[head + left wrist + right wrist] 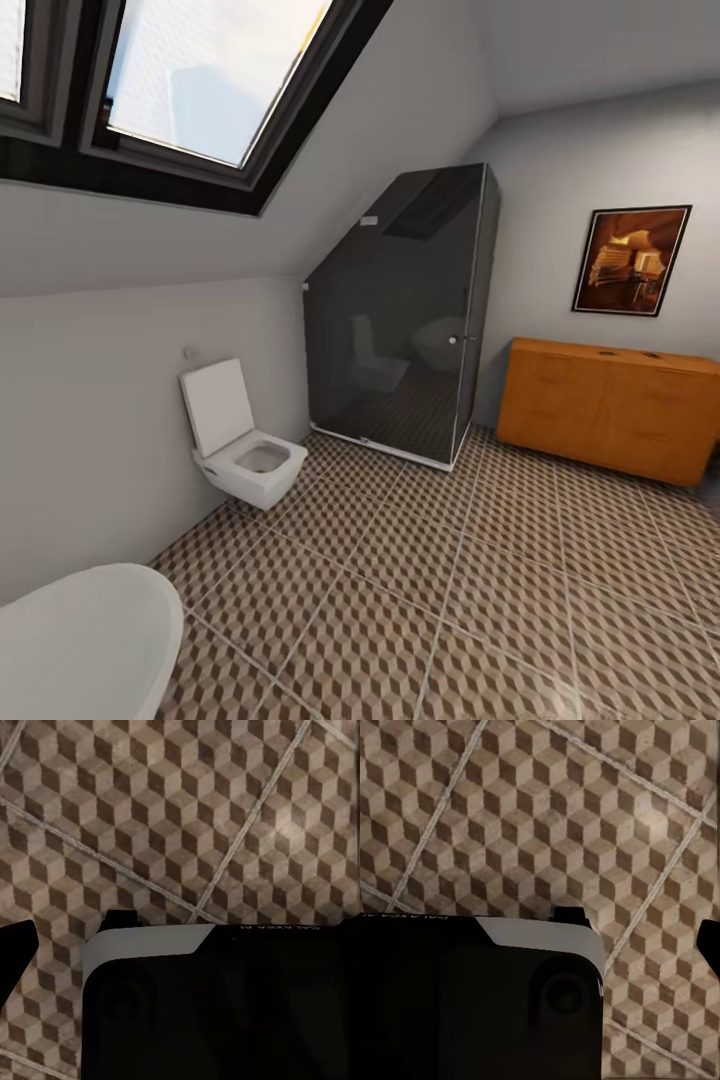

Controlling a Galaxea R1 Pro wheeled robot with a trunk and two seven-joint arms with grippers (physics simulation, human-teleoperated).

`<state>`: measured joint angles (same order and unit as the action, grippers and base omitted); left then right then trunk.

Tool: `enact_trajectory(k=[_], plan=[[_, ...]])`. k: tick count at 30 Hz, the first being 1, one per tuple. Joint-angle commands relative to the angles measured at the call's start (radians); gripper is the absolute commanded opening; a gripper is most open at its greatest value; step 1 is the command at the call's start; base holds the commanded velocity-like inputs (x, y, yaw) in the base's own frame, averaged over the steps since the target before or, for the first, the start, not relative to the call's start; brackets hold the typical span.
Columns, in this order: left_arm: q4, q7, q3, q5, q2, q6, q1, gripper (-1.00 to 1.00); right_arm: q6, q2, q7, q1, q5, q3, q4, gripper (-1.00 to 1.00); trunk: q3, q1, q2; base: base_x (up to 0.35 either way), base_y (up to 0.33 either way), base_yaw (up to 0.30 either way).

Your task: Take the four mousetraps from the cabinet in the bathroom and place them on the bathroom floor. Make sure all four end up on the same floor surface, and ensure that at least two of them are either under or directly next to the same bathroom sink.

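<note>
cabinet (610, 405) against far wall, cube-patterned bathroom floor (480, 600), toilet (245, 450)

Head view evenly lit, soft daylight from the skylight (190, 70), which is blown out to near white. No hard shadows; the walls shade gently grey. Dark glass shower enclosure (405, 310) carries faint reflections of the toilet (245, 440). Wide-angle stretch at the edges, lines lean outward. Overall soft, low-res, slight compression blur on the cabinet (610, 405). Both wrist views dimmer, the bathroom floor (180, 810) tiles fairly sharp with a pale glare patch; the black robot body in the foreground is near featureless.
</note>
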<state>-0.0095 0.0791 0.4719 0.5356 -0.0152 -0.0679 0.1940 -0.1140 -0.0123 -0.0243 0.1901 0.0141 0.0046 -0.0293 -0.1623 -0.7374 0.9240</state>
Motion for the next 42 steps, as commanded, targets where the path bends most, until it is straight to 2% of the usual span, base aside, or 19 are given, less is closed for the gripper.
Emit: enact_trajectory(k=[1, 42], plan=[[0.002, 0.004, 0.008, 0.011, 0.000, -0.004, 0.001, 1.00, -0.006, 0.000, -0.002, 0.002, 0.001, 0.000, -0.003, 1.00, -0.001, 0.000, 0.001, 0.000, 0.000, -0.289], [0.000, 0.004, 0.007, 0.007, -0.003, -0.004, 0.001, 1.00, -0.006, 0.000, -0.002, 0.002, 0.001, 0.000, -0.003, 1.00, -0.001, 0.000, 0.001, 0.000, 0.000, -0.289]])
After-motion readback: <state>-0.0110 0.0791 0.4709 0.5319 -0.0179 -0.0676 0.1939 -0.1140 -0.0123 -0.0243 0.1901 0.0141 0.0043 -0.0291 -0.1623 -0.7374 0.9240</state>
